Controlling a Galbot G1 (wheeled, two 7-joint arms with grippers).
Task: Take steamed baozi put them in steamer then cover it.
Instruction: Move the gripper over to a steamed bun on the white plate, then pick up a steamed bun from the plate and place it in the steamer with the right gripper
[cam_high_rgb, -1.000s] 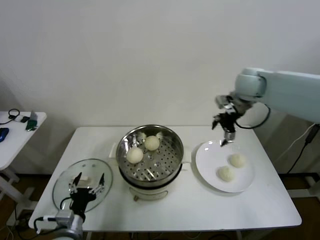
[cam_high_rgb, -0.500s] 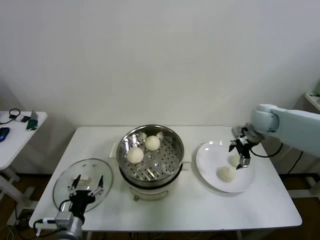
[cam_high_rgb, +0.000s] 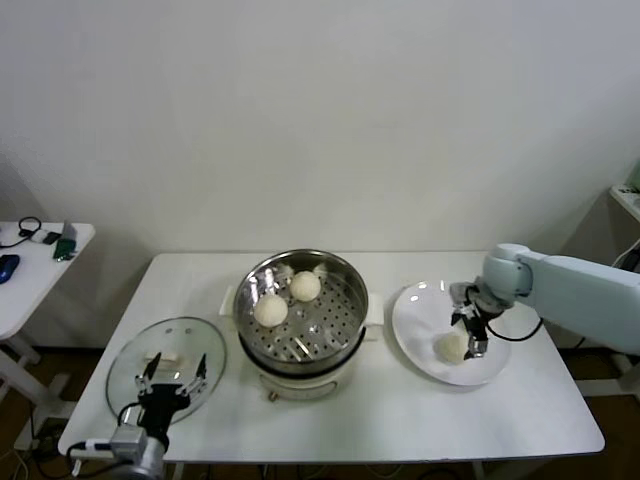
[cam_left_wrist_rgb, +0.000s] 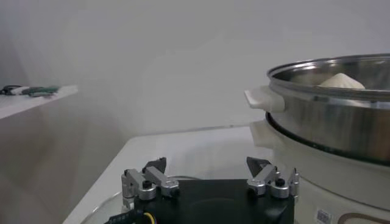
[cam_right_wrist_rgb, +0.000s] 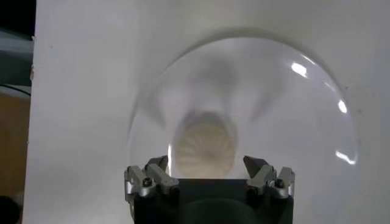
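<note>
White plate (cam_high_rgb: 432, 300) under open right pincer (cam_high_rgb: 470, 336); baozi (cam_right_wrist_rgb: 204, 146) between fingers.

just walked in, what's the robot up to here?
It is loading baozi into the steamer. Two buns already sit in the steel basket. The right gripper is down over the white plate, jaws open around a bun, not closed on it. The head view shows only one bun on the plate. The left gripper waits open above the glass lid, which lies on the table beside the steamer.
</note>
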